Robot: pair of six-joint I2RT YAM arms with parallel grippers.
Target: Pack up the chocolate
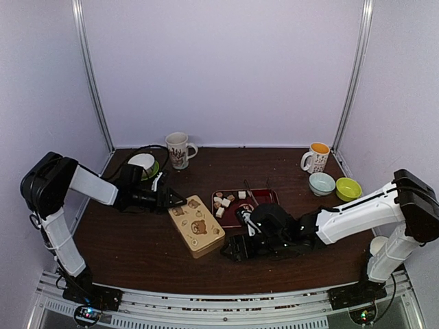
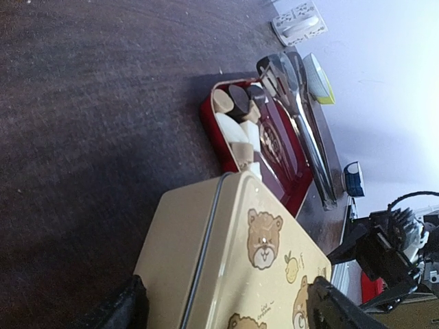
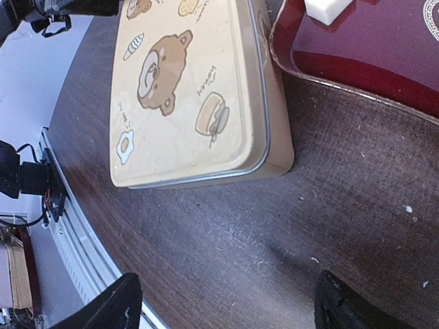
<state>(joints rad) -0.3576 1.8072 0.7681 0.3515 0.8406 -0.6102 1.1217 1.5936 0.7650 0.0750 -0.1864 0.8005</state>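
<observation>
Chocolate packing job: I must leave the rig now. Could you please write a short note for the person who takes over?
Left gripper: part shut, gripping the far left end of the cream rectangular metal tin with bear pictures.
Right gripper: open, empty, low over the table by the tin's near right corner.
Chocolate: small white, tan and dark pieces lie in the shallow red tray beside the tin; long metal tongs rest on it too.
Done: nothing seen packed; the tin's lid is shut.
Left: open the tin, move the pieces in, probably close it.
</observation>
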